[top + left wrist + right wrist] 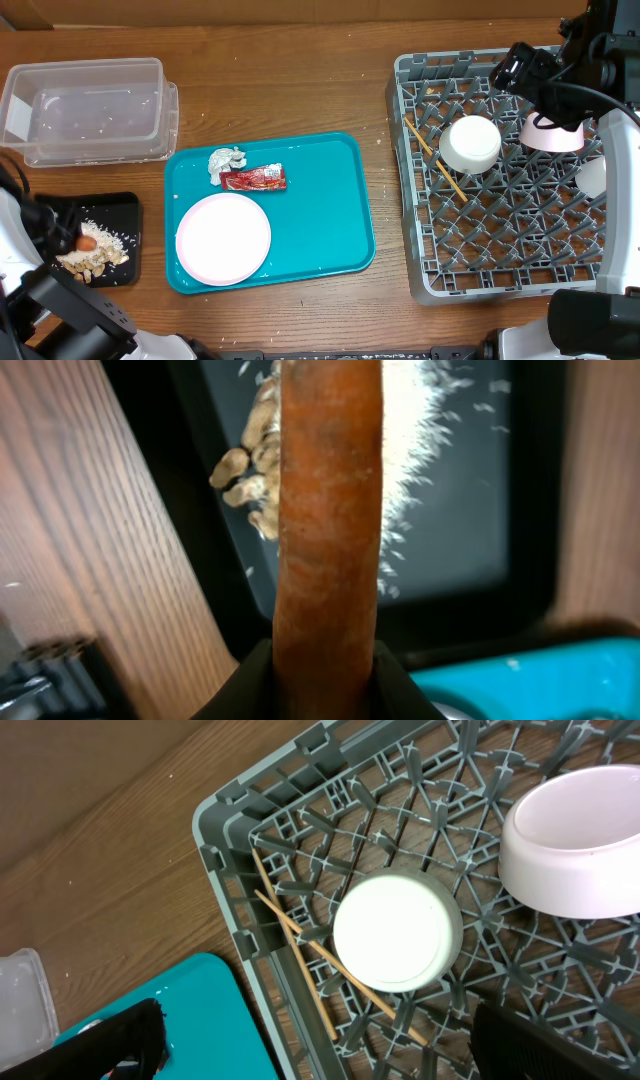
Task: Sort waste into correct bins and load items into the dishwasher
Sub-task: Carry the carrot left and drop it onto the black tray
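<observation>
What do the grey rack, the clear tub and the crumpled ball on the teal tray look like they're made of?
grey rack: moulded plastic, matt, judging by its uniform lattice and pegs.
clear tub: thin see-through plastic, slightly glossy at the rim.
crumpled ball: probably metal foil, silver with sharp, shiny creases.

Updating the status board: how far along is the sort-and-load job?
Done: white bowl, pink bowl, cup and chopsticks sit in the dish rack; food scraps lie on the black tray. In hand: left gripper holds the sausage over that tray; right gripper is open above the rack. Left: foil ball, red wrapper and plate, all on the teal tray.
</observation>
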Controlling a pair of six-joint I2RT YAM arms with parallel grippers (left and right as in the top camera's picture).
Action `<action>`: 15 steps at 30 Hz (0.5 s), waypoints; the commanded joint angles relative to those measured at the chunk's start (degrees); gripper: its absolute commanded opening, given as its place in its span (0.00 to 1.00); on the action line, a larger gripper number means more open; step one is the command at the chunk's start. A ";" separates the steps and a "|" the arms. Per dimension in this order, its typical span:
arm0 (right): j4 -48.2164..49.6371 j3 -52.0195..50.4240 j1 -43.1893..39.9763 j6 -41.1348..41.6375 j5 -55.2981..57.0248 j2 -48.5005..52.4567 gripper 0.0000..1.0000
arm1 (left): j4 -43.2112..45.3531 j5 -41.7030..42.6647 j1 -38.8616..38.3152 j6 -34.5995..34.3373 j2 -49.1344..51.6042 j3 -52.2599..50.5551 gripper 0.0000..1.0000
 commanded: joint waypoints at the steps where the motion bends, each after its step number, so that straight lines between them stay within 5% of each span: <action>1: 0.28 1.53 -0.09 0.09 0.15 -0.31 1.00 | 4.13 2.67 1.70 -0.59 -0.50 -6.01 0.04; 15: 0.28 1.53 -0.09 0.09 0.15 -0.31 1.00 | 16.00 0.96 2.12 -1.03 -0.42 -12.72 0.14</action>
